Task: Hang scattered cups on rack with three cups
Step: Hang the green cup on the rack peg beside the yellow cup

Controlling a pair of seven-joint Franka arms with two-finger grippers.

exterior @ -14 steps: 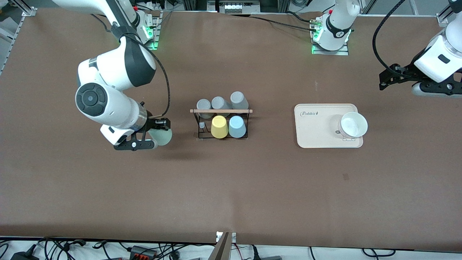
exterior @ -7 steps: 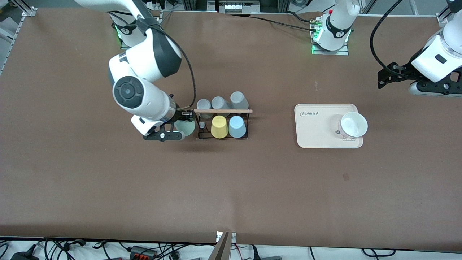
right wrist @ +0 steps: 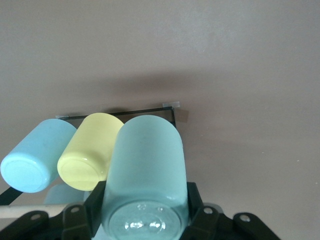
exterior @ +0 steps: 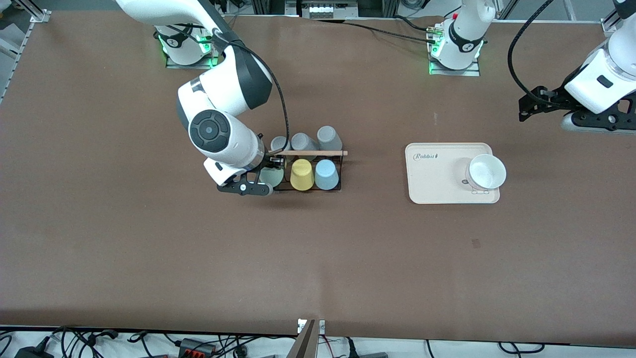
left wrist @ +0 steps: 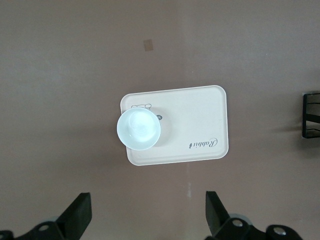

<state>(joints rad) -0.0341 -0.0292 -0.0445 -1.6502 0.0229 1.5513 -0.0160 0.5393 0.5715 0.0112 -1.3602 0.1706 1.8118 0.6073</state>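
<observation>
One mint-green cup point(right wrist: 145, 172) sits clamped in your right end effector point(exterior: 266, 175), base toward the wrist, over the rack's point(exterior: 332, 189) vacant peg beside the yellow cup point(exterior: 301, 174). Your left end effector point(left wrist: 147, 220) waits spread wide, empty, above bare table beside the tray point(left wrist: 207, 120).

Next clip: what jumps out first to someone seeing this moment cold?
The right tool grips the mint-green cup over the black rack, at the rack's end toward the right arm, beside the yellow cup and the light blue cup hung there. The left tool waits open over bare table by the beige tray that carries a white bowl.
</observation>
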